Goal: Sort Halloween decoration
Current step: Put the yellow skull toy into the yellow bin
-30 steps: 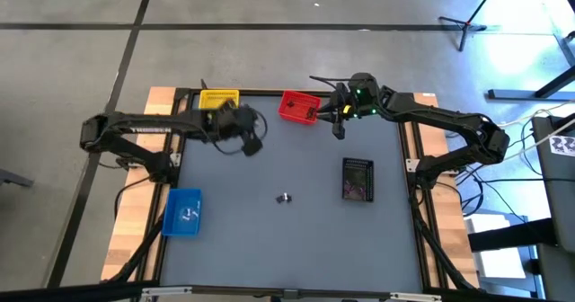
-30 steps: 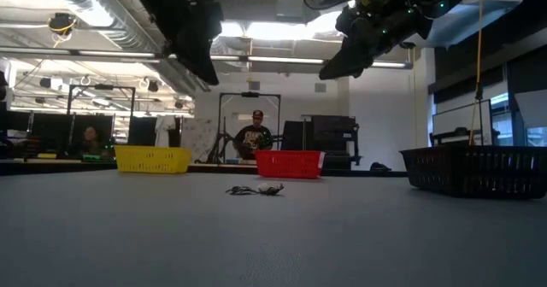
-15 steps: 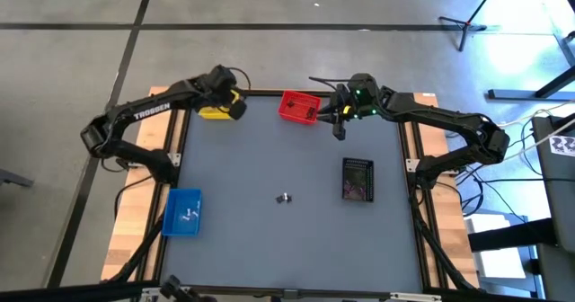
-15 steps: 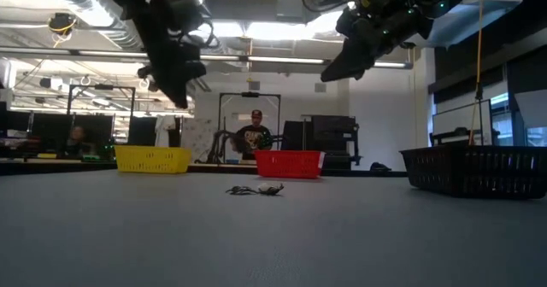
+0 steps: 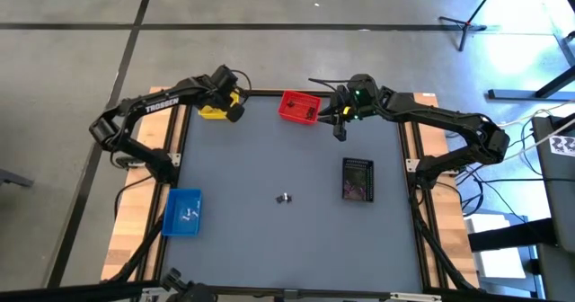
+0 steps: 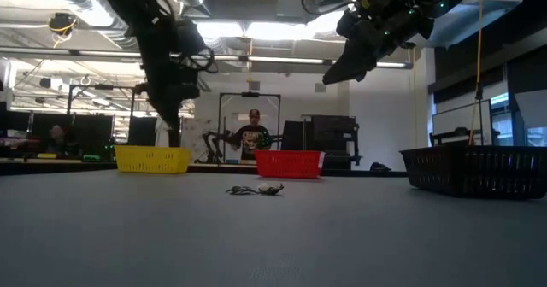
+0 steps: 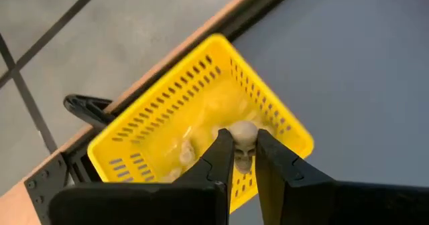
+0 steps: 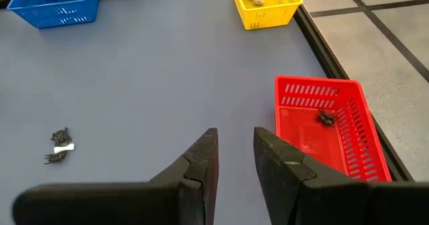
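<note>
Since a second ago the left gripper [image 7: 244, 159] has swung from over the grey table [image 5: 269, 158] to above the yellow bin [image 7: 201, 91], where its fingers [image 7: 221, 155] are clenched on a pale tan skull trinket [image 7: 242, 141], more tan trinkets lying in the bin beneath it. The right gripper [image 8: 234, 151] hangs just beside the red bin [image 8: 335, 118], jaws parted and grasping nothing, with a dark trinket [image 8: 326, 117] inside that bin; a dark-and-white cluster of trinkets [image 8: 60, 146] lies on the table well apart from both grippers

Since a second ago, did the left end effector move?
Yes. The left end effector went from over the grey table to above the yellow bin.
</note>
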Tool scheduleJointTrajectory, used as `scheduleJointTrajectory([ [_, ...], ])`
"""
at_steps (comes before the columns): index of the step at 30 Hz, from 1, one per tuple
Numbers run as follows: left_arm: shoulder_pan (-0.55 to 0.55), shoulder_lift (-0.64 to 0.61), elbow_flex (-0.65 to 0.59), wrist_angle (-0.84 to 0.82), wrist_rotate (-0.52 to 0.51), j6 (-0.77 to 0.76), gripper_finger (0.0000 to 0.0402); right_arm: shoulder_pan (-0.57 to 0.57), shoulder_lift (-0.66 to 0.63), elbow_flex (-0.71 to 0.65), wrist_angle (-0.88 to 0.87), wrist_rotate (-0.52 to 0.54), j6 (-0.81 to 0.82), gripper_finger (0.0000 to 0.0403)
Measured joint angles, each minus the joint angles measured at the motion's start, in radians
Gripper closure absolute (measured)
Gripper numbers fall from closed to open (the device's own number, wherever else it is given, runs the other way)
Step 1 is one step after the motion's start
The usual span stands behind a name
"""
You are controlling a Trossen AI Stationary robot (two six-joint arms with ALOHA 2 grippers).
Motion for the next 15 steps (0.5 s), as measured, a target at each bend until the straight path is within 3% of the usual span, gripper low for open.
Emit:
scheduleJointTrajectory([
  [15, 0.000, 0.010, -0.048, 0.022, -0.020, 0.037, 0.0374, 0.000, 0.000, 0.000, -0.069, 0.002, -0.008, 0.0308],
])
